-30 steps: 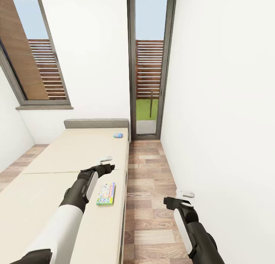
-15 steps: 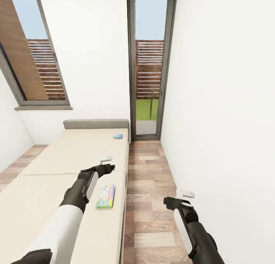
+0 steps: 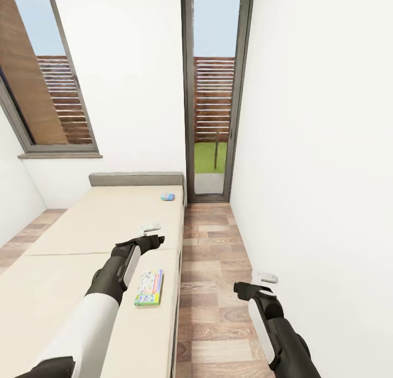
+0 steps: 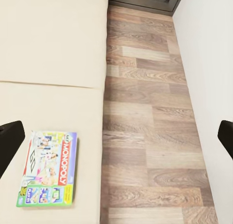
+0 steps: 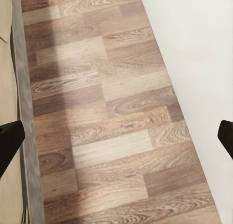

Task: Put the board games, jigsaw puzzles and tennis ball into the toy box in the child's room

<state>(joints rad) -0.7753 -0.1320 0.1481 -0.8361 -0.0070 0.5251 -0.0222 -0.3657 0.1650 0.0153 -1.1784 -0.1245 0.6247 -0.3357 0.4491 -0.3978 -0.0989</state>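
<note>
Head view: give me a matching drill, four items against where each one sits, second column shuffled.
Items:
1. green-topped Monopoly board game box
2. small light blue board game box
3. left gripper
4. right gripper

Places:
A. over the wood-plank floor, beside the white wall
B. on the beige bed, near section, by its floor-side edge
C. far section of the bed, close to the low grey headboard
D. over the bed, around the mattress seam

Pairs: 1-B, 2-C, 3-D, 4-A
</note>
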